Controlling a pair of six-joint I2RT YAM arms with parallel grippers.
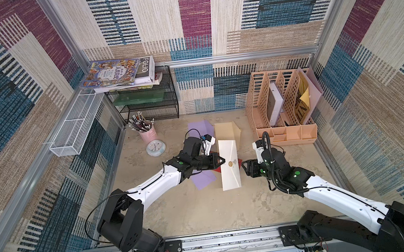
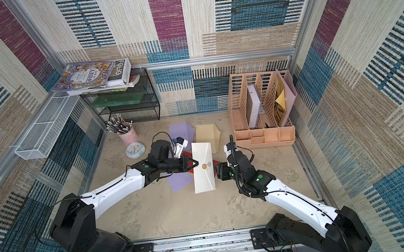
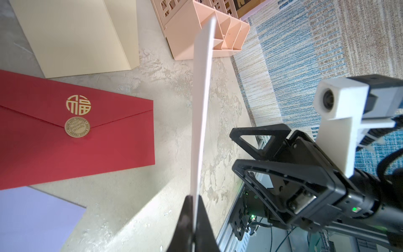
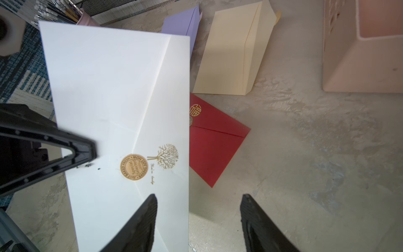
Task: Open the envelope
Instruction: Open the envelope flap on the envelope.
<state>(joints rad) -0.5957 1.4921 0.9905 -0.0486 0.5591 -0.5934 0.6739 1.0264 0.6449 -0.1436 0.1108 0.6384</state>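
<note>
The left gripper (image 1: pixel 221 161) pinched the white envelope (image 1: pixel 229 165) at the middle of one long edge — fingers pressed tight on the paper, holding it clear of the table (image 1: pixel 191 208), above a red envelope (image 4: pixel 218 141). Its flap was down, with the gold seal (image 4: pixel 134 167) in place. The right gripper (image 1: pixel 243 168) hung just beside the opposite long edge — fingers spread, gripping nothing. A cream envelope (image 4: pixel 229 54) lay beyond.
</note>
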